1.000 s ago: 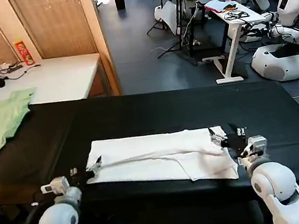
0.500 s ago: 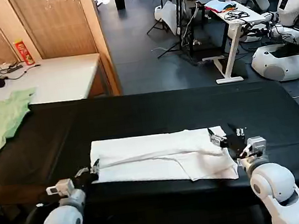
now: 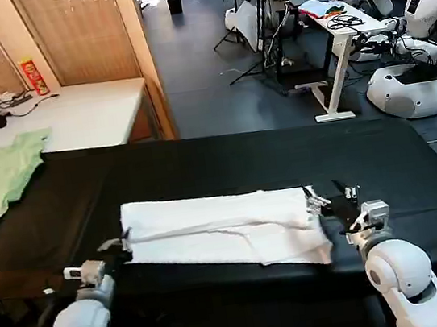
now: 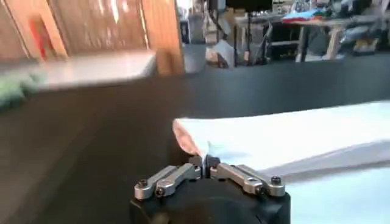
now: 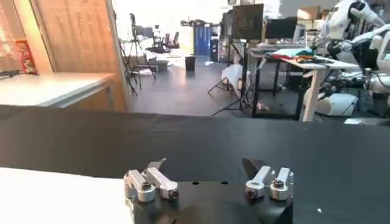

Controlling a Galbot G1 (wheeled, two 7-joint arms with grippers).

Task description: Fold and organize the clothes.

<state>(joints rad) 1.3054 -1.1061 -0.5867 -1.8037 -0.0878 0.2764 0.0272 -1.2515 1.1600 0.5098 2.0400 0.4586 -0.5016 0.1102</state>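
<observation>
White cotton T-shirt [image 3: 219,228], folded in long band, flat on black table [image 3: 242,156] near front edge. Soft, light, limp; slides easily.

Left gripper [image 4: 204,164] pinching middle of left end.

Right gripper [image 5: 207,169] spread wide, just beside right end. Best hold: end corners.

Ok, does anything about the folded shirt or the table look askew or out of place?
The white T-shirt lies slightly skewed, its near right corner drooping toward the black table's front edge. The left gripper pinches its left end with jaws shut; the right gripper sits open beside it. Nothing spilled or damaged.
</observation>
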